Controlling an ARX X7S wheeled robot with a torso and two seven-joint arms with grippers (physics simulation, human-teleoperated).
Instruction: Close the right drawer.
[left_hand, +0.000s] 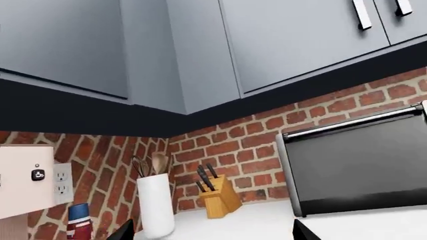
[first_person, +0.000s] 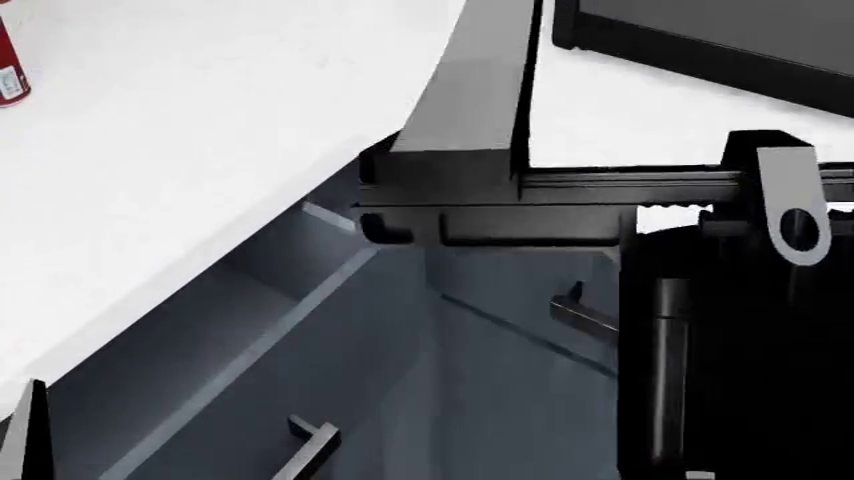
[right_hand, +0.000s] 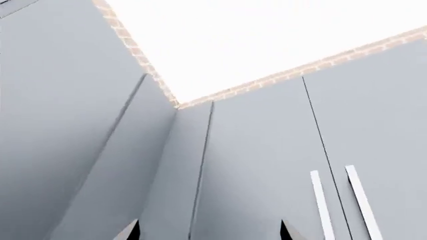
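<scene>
1. White countertop (first_person: 200, 130) fills the head view from nine o'clock up to twelve o'clock, with a red and white can (first_person: 8, 70) at its ten o'clock edge.
2. Below the counter, slate blue-grey cabinet fronts run diagonally across the lower part of that view. One dark bar handle (first_person: 314, 445) sits at six o'clock and another dark bar handle (first_person: 583, 313) near four o'clock.
3. Which of these panels is the right drawer, and whether it stands open, cannot be told from these pictures.
4. A dark robot arm (first_person: 721, 340) blocks the head view at three to five o'clock, with a grey bracket (first_person: 790, 215) on it.
5. A black oven (left_hand: 357, 165) with a long steel bar stands on the counter against a red brick wall (left_hand: 227, 145) in the left wrist view.
6. Beside it stand a wooden knife block (left_hand: 217, 196), a white utensil holder (left_hand: 155, 202) and a wall outlet (left_hand: 61, 182).
7. The left gripper (left_hand: 213, 231) shows only two dark fingertips spread wide apart, with nothing between them.
8. The right gripper (right_hand: 208, 231) points up at grey upper cabinets (right_hand: 267, 165) with two white handles (right_hand: 340, 205); its tips are also spread apart and hold nothing.
</scene>
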